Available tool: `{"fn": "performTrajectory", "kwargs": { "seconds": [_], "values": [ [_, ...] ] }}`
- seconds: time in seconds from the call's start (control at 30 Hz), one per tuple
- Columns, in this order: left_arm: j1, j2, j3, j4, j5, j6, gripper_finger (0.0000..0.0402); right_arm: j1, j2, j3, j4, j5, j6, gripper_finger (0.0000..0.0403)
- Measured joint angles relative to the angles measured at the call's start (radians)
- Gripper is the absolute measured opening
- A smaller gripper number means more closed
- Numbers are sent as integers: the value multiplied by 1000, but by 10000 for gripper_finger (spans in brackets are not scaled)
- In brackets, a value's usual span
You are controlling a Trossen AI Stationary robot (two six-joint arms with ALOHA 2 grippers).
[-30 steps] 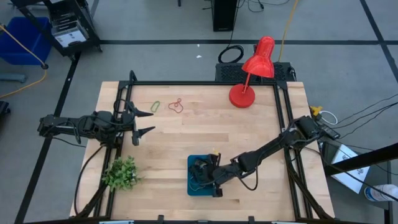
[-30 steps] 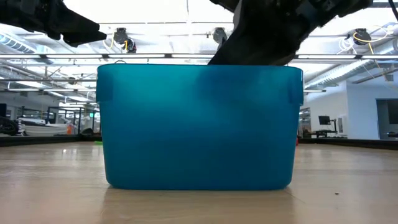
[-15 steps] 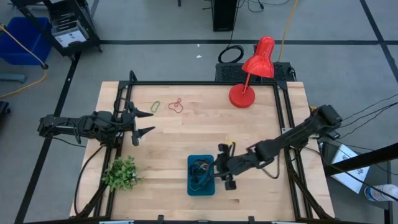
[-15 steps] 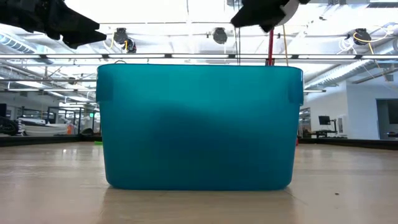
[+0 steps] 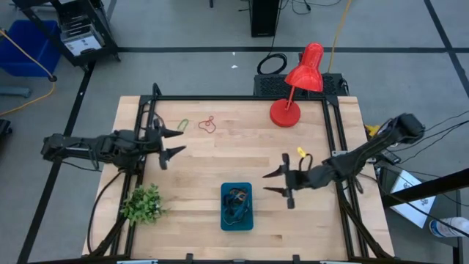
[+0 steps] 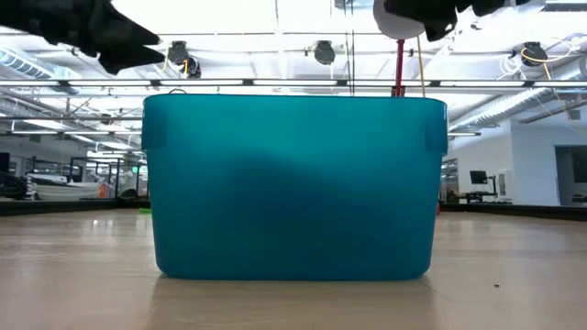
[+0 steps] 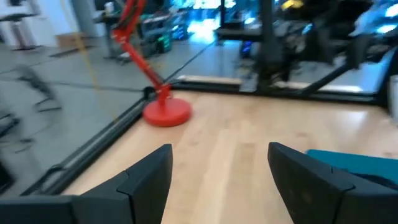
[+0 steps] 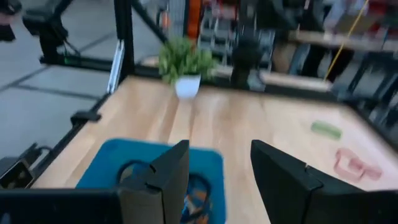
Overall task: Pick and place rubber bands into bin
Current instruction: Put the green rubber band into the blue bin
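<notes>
Backing off from the bin [image 5: 237, 206], the right gripper [image 5: 273, 182] now hangs over bare wood just to the bin's right, where a second ago it was down over the bin itself; the left gripper [image 5: 174, 141] has barely shifted near the table's left edge.

The table [image 5: 220, 158] is pale wood in a black frame. A red lamp [image 5: 297, 84] stands at its far right corner and a small green plant [image 5: 142, 203] at its near left. The bin sits near the front edge, a little right of centre, and fills the low view as a teal wall [image 6: 293, 183]. Inside it lie several bands [image 5: 236, 201], dark and orange loops tangled together. Two more bands lie on the far left part of the table, well apart from the bin: a red band [image 5: 208, 124] and, just left of it, a green band [image 5: 183, 125].

Both grippers' jaws stand apart and hold nothing; the right wrist view looks out across the table toward the plant, with the bin at lower left
</notes>
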Motion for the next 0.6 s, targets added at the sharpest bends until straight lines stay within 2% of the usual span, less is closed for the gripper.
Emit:
{"fn": "performTrajectory", "kwargs": {
  "seconds": [0.07, 0.17, 0.4, 0.5, 0.6],
  "values": [
    [20, 70, 47, -21, -37, -6, 259, -6, -29, -36, 69, 0, -51, 166],
    [68, 198, 164, -128, -71, -39, 242, -11, -60, -64, 83, 0, -56, 165],
    [258, 516, 449, -522, -139, -202, 195, -14, -78, -74, 83, -1, -54, 162],
    [352, 630, 499, -615, -141, -238, 176, -14, -78, -74, 83, -1, -55, 164],
    [449, 727, 503, -634, -138, -242, 160, -14, -78, -74, 76, -3, -55, 164]
  ]
}}
